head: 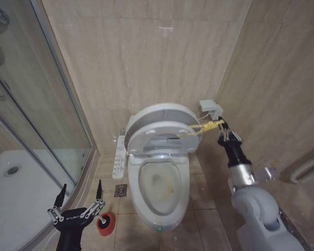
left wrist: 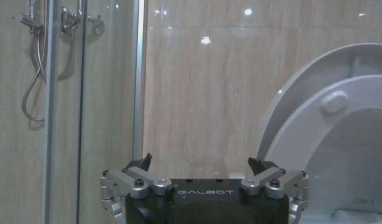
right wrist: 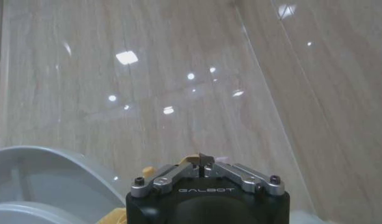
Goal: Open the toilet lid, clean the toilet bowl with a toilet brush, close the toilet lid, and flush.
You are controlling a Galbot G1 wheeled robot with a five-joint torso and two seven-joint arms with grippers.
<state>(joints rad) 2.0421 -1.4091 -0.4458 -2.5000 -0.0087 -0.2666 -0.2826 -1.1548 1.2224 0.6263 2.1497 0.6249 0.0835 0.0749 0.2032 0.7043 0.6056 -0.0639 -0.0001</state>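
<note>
The toilet lid [head: 159,117], at centre frame, stands raised over the stained toilet bowl [head: 158,183]. The right gripper [head: 221,128] pinches its yellow loop [head: 201,128]; pull gently backward until it rests. The left gripper [head: 78,201] hangs open, lower left.

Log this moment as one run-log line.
lid: toilet lid raised, tilted | right claw: shut on yellow loop | left claw: open, above red brush holder | toilet bowl: exposed, stained

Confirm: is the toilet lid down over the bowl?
No. The toilet lid is tilted up and the toilet bowl lies open, with the right gripper at the yellow loop.
</note>
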